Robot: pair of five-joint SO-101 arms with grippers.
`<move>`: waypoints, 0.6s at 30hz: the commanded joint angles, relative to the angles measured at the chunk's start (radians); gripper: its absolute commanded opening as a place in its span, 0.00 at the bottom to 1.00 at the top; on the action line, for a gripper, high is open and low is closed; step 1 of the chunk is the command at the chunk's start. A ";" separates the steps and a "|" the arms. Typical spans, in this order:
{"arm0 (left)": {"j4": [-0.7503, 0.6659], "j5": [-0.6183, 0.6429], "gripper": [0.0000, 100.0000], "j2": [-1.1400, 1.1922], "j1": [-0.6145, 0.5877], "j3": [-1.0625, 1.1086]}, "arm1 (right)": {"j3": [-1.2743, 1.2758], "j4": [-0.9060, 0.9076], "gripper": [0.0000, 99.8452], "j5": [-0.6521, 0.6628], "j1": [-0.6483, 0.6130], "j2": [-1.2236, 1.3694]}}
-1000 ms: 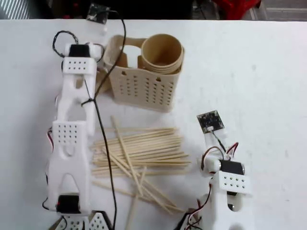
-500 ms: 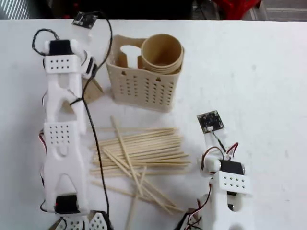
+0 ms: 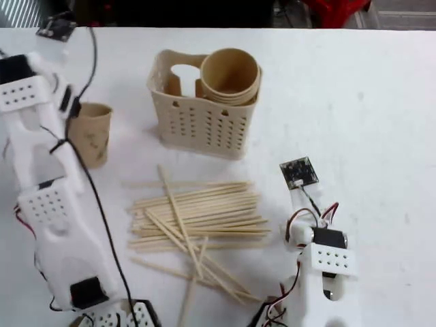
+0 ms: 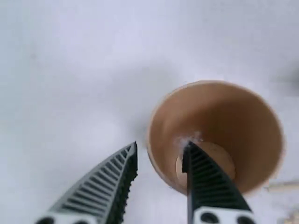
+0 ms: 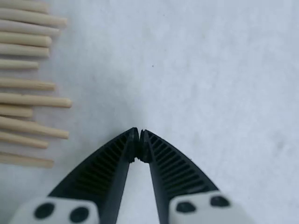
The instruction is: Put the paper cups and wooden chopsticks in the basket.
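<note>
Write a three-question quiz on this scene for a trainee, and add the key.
1. True or false: the right gripper is clamped on a wooden chopstick.
2. Where does the stack of paper cups stand? A) in the basket B) on the chopsticks C) in the left gripper
3. Fill in: one finger of the left gripper is inside the lone ____, the other outside its rim.
Key: 1 false, it is shut on nothing, beside the wooden chopsticks. 2 A. 3 paper cup.

Tan cup (image 3: 90, 133), cream perforated basket (image 3: 204, 128)
</note>
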 commanded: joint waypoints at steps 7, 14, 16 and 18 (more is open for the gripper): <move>-0.002 -0.124 0.18 -0.311 -0.065 0.555 | -0.005 -0.015 0.02 0.000 -0.007 0.004; -0.097 -0.123 0.03 -0.346 -0.038 0.690 | -0.005 -0.015 0.02 0.000 -0.007 0.004; -0.097 -0.126 0.02 -0.348 -0.038 0.690 | -0.005 -0.015 0.02 0.000 -0.007 0.004; -0.089 -0.126 0.02 -0.352 -0.038 0.664 | -0.005 -0.015 0.02 0.000 -0.007 0.004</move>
